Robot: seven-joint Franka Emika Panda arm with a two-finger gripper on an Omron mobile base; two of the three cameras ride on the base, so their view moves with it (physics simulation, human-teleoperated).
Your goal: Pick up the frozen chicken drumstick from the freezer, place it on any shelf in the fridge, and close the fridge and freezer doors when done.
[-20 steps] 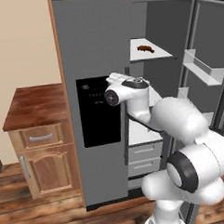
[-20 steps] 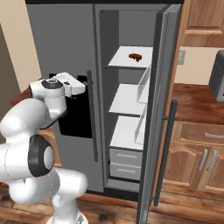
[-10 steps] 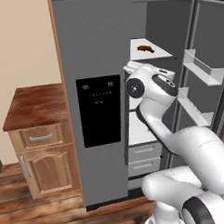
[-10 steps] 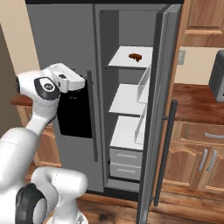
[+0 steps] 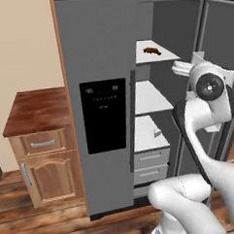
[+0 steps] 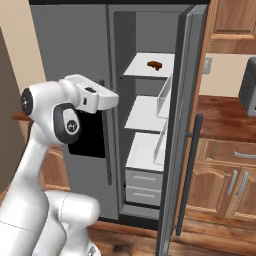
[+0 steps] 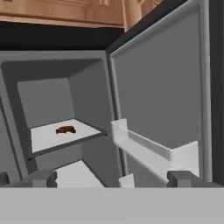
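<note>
Pincer (image 7: pixel 111 178) is spread wide with nothing in it, hanging in front of the open compartment; the clear door bin (image 7: pixel 153 151) sits just past its tips. Further back, the drumstick (image 7: pixel 65 130) lies alone on the top white shelf (image 7: pixel 83 133); other door (image 5: pixel 96 105) with the black panel is shut.

The drumstick (image 5: pixel 152 50) is lying on the top shelf (image 5: pixel 157 55) inside the open compartment (image 6: pixel 145 125), with more shelves and drawers (image 5: pixel 150 162) sitting below it. The door with the dispenser panel (image 5: pixel 105 114) is standing shut to its left. The open door (image 6: pixel 180 130) is swinging out on the right, bins (image 7: pixel 153 151) lining it. The hand (image 7: pixel 111 178) is hovering before the opening, well apart from the drumstick. A wooden cabinet (image 5: pixel 42 142) is standing left of the unit.
</note>
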